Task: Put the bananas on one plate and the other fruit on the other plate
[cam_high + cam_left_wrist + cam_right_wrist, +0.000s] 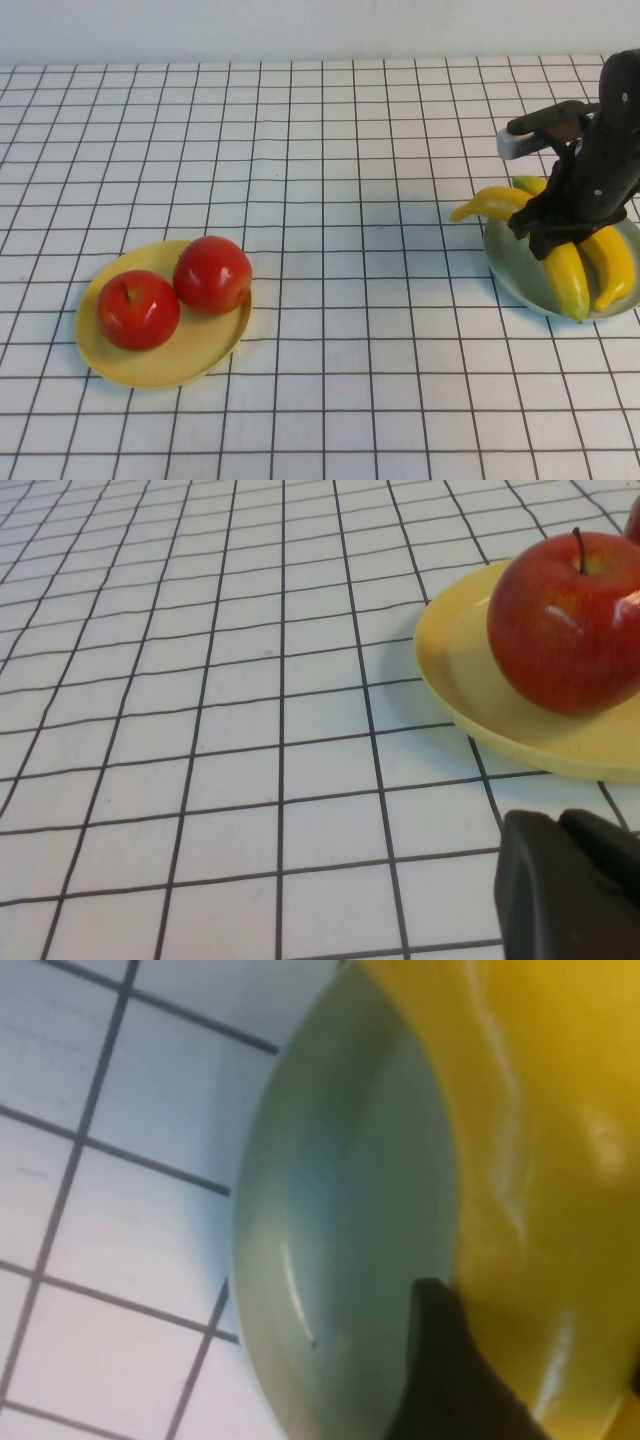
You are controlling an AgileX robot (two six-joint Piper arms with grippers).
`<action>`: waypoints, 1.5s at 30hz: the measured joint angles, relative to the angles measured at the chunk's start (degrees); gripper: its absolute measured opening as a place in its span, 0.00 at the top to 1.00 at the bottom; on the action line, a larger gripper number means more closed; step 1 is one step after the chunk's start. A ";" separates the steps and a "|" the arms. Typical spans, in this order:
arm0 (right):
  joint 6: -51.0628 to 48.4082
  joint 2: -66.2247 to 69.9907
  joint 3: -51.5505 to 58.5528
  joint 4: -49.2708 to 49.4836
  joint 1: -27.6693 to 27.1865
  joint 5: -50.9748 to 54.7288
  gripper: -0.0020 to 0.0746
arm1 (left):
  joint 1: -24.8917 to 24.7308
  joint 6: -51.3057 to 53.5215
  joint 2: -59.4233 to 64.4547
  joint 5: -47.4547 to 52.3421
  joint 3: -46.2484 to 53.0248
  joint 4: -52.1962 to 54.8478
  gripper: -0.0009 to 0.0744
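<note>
Yellow plate lies nearest the camera, at the left, and carries both apples, which touch each other. Left gripper sits just beside the yellow plate, off its rim, with fingers closed on nothing. Far right of the yellow plate lies the blue-green plate, holding the bananas; one banana overhangs the rim toward the yellow plate. Right gripper stands over the blue-green plate, clamped on a banana there.
</note>
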 joint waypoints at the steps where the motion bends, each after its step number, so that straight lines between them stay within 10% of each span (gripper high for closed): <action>1: -0.23 0.55 0.00 0.26 0.00 -0.16 0.55 | 0.00 0.00 0.00 0.00 0.00 0.00 0.99; 13: 2.90 3.55 -2.32 -5.90 0.00 7.08 0.45 | 0.00 0.00 0.00 0.00 0.00 0.00 0.99; 23: 3.08 -13.30 -4.95 -4.02 0.00 4.55 0.95 | 0.00 0.00 0.00 0.00 0.00 0.13 0.99; 35: 0.35 -45.67 10.44 7.11 0.00 -13.72 0.99 | 0.00 0.00 0.00 0.00 0.00 0.13 0.99; 45: -19.01 -57.23 21.04 27.23 0.00 -8.98 0.99 | 0.00 0.00 0.00 0.00 0.00 0.13 0.99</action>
